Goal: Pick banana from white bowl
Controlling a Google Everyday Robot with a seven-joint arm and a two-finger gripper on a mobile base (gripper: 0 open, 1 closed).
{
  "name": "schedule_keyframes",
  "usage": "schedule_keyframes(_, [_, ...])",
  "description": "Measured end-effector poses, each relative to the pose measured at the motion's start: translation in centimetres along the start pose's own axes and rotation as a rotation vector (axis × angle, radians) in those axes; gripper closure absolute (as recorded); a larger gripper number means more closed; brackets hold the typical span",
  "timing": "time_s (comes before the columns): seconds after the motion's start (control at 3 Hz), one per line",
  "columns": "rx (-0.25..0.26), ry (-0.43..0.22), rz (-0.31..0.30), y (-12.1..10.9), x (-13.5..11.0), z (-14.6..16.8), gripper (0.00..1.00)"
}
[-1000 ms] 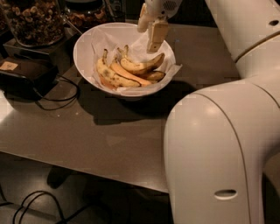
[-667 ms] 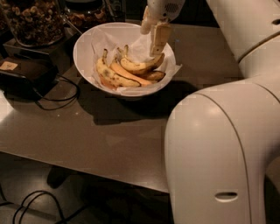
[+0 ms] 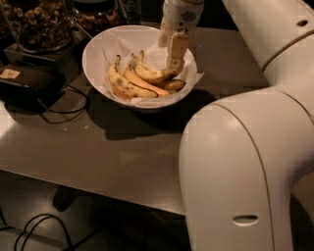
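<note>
Arm (image 3: 245, 162): white shell fills the right half of the view, upper link runs off the top right corner, wrist reaches down into the bowl from above

Table (image 3: 98, 147): dark brownish top, front edge runs diagonally across the lower left. Dark floor below it with a looped cable (image 3: 34, 230)

White bowl (image 3: 93, 54): upright on the table, upper centre, casting a shadow toward the camera. Crumpled white paper liner (image 3: 194, 78) sticks out over its right rim

Glass jar of nuts (image 3: 37, 24) at top left, second jar (image 3: 98, 14) behind the bowl, both cut off by the top edge. Black box (image 3: 24, 83) sits left of the bowl below the first jar, a thin black cord (image 3: 73, 105) loops on the table between box and bowl

Banana (image 3: 152, 74): the yellow curved one, lying in the bowl on top of the pile, stem pointing back-left, right end under the gripper. Flatter orange-tinted banana (image 3: 144, 84) just under it, dark-spotted banana (image 3: 122, 86) on the left side of the pile, touching

Gripper (image 3: 174, 64): inside the bowl, right of centre, pointing straight down, tip touching the banana's right end. It is part open, not clamped on the fruit; banana not lifted, resting on the others
</note>
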State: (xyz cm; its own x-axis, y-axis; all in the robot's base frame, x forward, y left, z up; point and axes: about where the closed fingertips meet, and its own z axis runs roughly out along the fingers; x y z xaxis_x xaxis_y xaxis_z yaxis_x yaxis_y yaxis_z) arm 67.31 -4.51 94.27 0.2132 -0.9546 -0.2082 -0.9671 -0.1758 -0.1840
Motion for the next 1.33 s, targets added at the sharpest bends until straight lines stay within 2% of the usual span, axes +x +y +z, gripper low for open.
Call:
schedule_keyframes(0.33, [-0.031, 0.004, 0.018, 0.4, 0.0, 1.0, 0.44])
schedule_keyframes(1.0, [-0.077, -0.004, 0.045, 1.2, 0.2, 2.5, 0.38])
schedule_keyframes(1.33, [-0.093, -0.008, 0.048, 1.4, 0.3, 3.0, 0.39])
